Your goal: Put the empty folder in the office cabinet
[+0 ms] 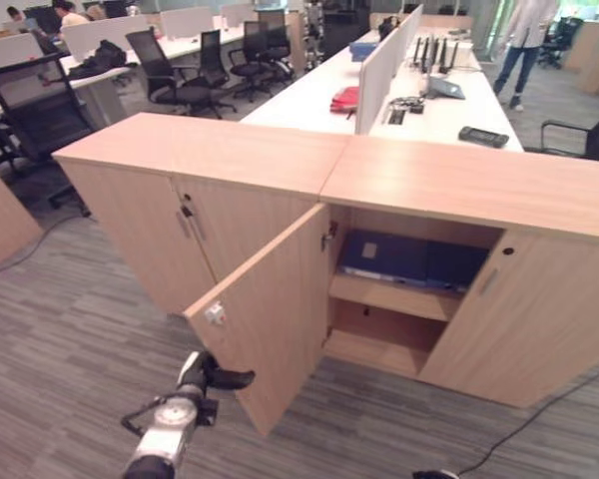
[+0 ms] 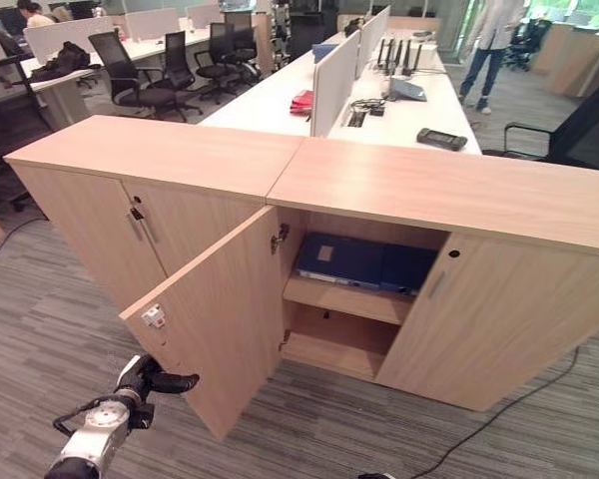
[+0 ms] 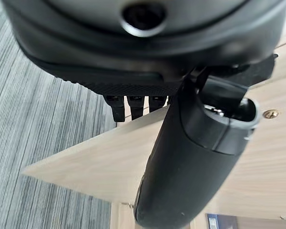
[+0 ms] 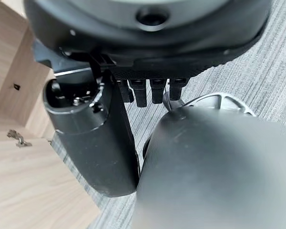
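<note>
Folder (image 1: 411,259): blue, lying flat on the cabinet's (image 1: 459,185) upper shelf (image 1: 389,295), seen in both eye views. Cabinet door (image 1: 270,314): swung open, standing between the left hand (image 1: 215,377) and the shelves. Left hand: low beside the door's outer edge, fingers straight, empty. Right hand (image 4: 133,90): fingers relaxed over carpet (image 4: 276,57), wrist view. Desk surface (image 1: 319,90) and chairs (image 1: 170,70) behind.

Bright even office light; cabinet (image 1: 399,299) interior shadowed; hand (image 3: 190,162) close-up blurred.
</note>
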`<state>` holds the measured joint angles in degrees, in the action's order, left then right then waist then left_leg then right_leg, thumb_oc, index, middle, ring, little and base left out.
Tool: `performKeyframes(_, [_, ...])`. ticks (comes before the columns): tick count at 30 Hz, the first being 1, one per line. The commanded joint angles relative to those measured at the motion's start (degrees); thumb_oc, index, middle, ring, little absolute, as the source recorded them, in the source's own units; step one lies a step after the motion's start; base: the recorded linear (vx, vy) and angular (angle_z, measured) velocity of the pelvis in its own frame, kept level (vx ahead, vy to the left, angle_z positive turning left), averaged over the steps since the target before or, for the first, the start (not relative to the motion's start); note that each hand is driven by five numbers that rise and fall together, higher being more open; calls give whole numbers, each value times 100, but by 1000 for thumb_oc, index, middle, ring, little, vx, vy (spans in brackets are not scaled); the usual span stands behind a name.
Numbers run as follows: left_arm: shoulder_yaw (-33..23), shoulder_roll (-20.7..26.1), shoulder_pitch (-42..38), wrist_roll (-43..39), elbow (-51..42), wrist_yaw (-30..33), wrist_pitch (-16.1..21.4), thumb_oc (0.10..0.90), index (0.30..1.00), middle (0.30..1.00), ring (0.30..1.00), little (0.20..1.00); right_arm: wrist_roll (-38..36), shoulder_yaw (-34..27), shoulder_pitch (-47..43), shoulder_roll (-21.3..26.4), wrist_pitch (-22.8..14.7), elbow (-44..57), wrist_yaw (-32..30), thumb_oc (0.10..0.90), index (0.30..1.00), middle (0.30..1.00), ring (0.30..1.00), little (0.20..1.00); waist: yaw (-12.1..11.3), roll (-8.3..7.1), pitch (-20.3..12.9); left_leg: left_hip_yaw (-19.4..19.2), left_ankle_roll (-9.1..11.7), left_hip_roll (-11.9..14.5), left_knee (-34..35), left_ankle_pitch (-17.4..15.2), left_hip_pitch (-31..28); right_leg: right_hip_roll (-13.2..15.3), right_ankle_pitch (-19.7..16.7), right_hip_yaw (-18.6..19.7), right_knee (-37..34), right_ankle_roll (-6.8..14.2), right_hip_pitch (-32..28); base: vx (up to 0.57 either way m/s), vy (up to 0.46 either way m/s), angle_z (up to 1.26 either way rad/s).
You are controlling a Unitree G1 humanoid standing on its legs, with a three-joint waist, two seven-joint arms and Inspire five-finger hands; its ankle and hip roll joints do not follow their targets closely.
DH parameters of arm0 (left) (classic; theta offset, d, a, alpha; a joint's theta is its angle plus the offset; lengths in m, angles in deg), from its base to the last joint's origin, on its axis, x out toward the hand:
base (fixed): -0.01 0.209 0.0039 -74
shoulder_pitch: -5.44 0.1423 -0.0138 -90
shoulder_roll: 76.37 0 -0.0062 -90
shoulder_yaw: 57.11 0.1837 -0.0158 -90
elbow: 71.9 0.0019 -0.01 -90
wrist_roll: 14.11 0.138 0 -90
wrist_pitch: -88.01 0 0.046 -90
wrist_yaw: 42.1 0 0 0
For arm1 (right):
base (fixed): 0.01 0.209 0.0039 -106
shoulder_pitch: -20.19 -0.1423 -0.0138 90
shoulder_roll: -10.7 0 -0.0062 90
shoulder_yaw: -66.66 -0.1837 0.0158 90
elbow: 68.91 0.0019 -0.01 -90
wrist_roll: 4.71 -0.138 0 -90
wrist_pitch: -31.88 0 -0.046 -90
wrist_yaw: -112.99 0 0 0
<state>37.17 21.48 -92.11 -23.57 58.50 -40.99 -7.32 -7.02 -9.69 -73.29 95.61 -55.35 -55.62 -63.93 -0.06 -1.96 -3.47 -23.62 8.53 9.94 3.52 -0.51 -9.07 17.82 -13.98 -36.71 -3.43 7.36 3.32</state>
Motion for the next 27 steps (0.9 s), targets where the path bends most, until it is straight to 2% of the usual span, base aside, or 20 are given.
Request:
performKeyframes(1, [-159, 332, -1011, -187, -479, 153, 521, 800, 900, 900, 900, 900, 237, 190, 269, 115, 186, -446, -22, 800, 900, 900, 900, 900, 45, -9, -135, 126, -362, -213, -177, -376, 46, -289, 399, -273, 80, 461, -232, 0, 0, 0])
performKeyframes(5, [187, 219, -1448, -359, -1057, 200, 677, 800, 900, 900, 900, 900, 134, 186, 246, 117, 164, -439, -43, 800, 900, 900, 900, 900, 109, -51, -100, 114, -376, -245, -198, -404, 53, -279, 356, -263, 76, 498, -216, -7, 14, 4])
performKeyframes(7, [615, -69, -1554, -561, -1989, 18, 849, 800, 900, 900, 900, 900, 59, 208, 185, 67, 137, -446, -82, 800, 900, 900, 900, 900, 122, -91, -47, 135, -398, -262, -225, -440, 80, -262, 329, -276, 77, 523, -224, -13, 30, 11])
performKeyframes(9, [1229, -401, -1555, -930, -2832, -420, 877, 800, 900, 900, 900, 900, 99, 304, 119, 3, 121, -431, -80, 800, 900, 900, 900, 900, 135, -119, 27, 155, -434, -293, -266, -478, 121, -227, 301, -294, 94, 549, -215, -17, 49, 16])
performKeyframes(10, [1755, -535, -1531, -1163, -3330, -781, 813, 800, 900, 900, 900, 900, 473, 550, 91, -47, 178, -546, -15, 800, 900, 900, 900, 900, 119, -130, 74, 175, -459, -316, -282, -505, 146, -207, 284, -319, 99, 565, -216, -13, 43, 27])
performKeyframes(11, [2018, -562, -1518, -1285, -3540, -942, 774, 800, 900, 900, 900, 900, 705, 674, 78, -91, 225, -645, 19, 800, 900, 900, 900, 900, 85, -150, 92, 203, -477, -330, -293, -526, 162, -193, 277, -346, 103, 574, -225, -13, 55, 35])
performKeyframes(12, [2887, -716, -1517, -1964, -4065, -1375, 633, 800, 900, 900, 900, 900, 961, 902, 107, -155, 298, -777, 67, 800, 900, 900, 900, 900, 35, -196, 188, 270, -514, -365, -322, -570, 206, -142, 260, -428, 122, 605, -257, -13, 36, 31])
performKeyframes(14, [3020, -744, -1503, -2143, -4138, -1426, 557, 800, 900, 900, 900, 900, 913, 899, 108, -174, 294, -765, 48, 800, 900, 900, 900, 900, 22, -207, 203, 291, -524, -371, -331, -579, 218, -135, 259, -434, 124, 607, -258, -17, 22, 24])
performKeyframes(16, [3442, -800, -1490, -2658, -4434, -1574, 383, 800, 900, 900, 900, 900, 711, 896, 70, -237, 248, -746, 6, 800, 900, 900, 900, 900, 22, -214, 266, 323, -547, -391, -345, -594, 243, -137, 263, -435, 124, 607, -249, -30, 12, 9])
performKeyframes(25, [4056, -956, -1669, -3920, -4904, -1564, 110, 800, 900, 900, 900, 900, 682, 1226, 18, -387, 180, -723, 7, 800, 900, 900, 900, 900, 103, -257, 267, 295, -558, -405, -317, -621, 200, -169, 276, -373, 107, 603, -244, -5, -3, 1])
performKeyframes(26, [4096, -994, -1797, -4087, -4848, -1548, 135, 800, 900, 900, 900, 900, 777, 1292, 242, -140, 54, -570, 43, 800, 900, 900, 900, 900, 193, -305, 287, 279, -552, -403, -320, -614, 195, -184, 278, -328, 114, 598, -221, -37, -21, 2])
performKeyframes(27, [4096, -939, -1783, -4157, -4867, -1557, 120, 800, 900, 900, 900, 900, 779, 1256, 192, -112, 93, -615, 30, 800, 900, 900, 900, 900, 194, -307, 279, 283, -550, -406, -315, -612, 195, -188, 280, -325, 118, 598, -217, -39, -27, -1])
